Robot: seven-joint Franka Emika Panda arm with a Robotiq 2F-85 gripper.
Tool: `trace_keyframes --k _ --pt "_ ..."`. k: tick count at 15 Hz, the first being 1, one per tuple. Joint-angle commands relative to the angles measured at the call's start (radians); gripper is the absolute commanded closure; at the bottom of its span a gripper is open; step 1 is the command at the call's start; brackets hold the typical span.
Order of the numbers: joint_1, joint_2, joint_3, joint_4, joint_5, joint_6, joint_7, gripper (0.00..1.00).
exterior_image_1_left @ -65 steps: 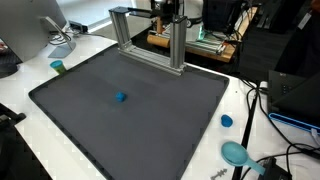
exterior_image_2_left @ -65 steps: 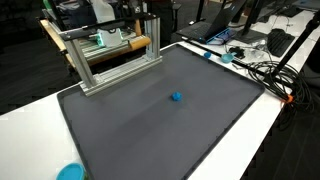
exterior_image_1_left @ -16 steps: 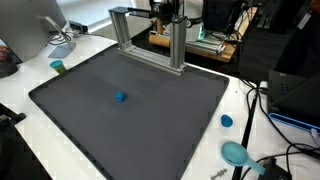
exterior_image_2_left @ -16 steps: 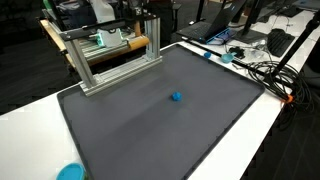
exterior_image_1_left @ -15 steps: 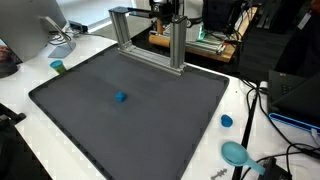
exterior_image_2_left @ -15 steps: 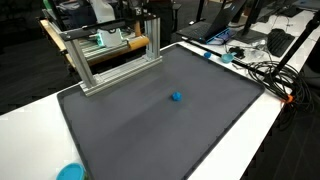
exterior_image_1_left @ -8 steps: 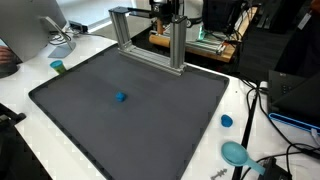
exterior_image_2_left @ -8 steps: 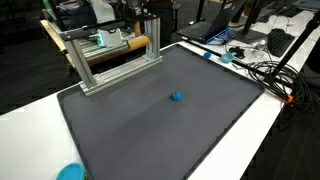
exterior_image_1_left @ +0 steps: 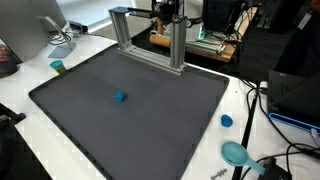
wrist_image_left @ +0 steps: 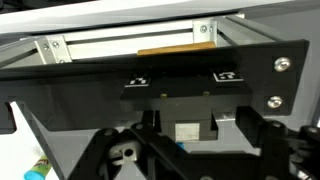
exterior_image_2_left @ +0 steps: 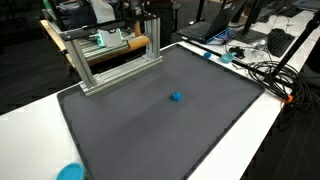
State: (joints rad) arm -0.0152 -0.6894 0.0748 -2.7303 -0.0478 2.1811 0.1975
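Well, almost nothing changes over the last seconds. In both exterior views the small blue piece (exterior_image_1_left: 120, 97) lies at the same spot on the dark mat (exterior_image_1_left: 150, 130), well in front of the metal frame (exterior_image_1_left: 150, 38), and the frame stands as before. Your gripper (wrist_image_left: 195, 150) is above and just behind the frame, close to it, and I see no contact with it.

In the wrist view you look onto the bars of the frame and a dark plate with screws. Only the black links of the gripper show at the lower edge and the fingertips are cut off, but it is open. A dark block with a pale square shows between the links. My judgement is that you wait near the frame with nothing in hand, and the blue piece is not approached.

The mat covers most of a white table (exterior_image_1_left: 25, 88), and the frame stands at the far edge of the mat. A small green cup (exterior_image_1_left: 57, 67) stands on the table, off to one side of the frame. A blue cap (exterior_image_1_left: 227, 121) and a blue dish (exterior_image_1_left: 236, 152) lie well away from the frame, near loose cables (exterior_image_1_left: 262, 100). Behind the frame you see desks with a monitor (exterior_image_1_left: 30, 25) and a laptop (exterior_image_2_left: 215, 28); it looks like a lab or an office.
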Motion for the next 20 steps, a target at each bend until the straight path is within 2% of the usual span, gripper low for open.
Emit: trace_keyframes --k 1,3,4,5,10,11,12,18,19,20 --pt "-0.021 -0.025 0.027 -0.034 -0.011 0.027 0.048 0.21" --pt "-0.030 -0.025 0.031 -0.036 -0.016 0.027 0.060 0.31" --pt "-0.032 -0.014 0.032 -0.022 -0.016 0.024 0.063 0.31" --pt "-0.035 -0.020 0.029 -0.029 -0.017 0.025 0.061 0.35" --pt "-0.008 -0.004 -0.006 -0.010 0.007 -0.008 -0.014 0.25" --pt "-0.004 -0.004 -0.009 -0.010 0.009 -0.007 -0.027 0.27" --pt "0.000 -0.004 -0.014 -0.010 0.011 -0.007 -0.040 0.25" --pt "0.008 -0.005 -0.038 -0.010 0.012 -0.007 -0.108 0.35" --pt "0.008 -0.005 -0.040 -0.010 0.012 -0.008 -0.113 0.34" --pt "0.007 -0.005 -0.041 -0.010 0.011 -0.009 -0.116 0.53"
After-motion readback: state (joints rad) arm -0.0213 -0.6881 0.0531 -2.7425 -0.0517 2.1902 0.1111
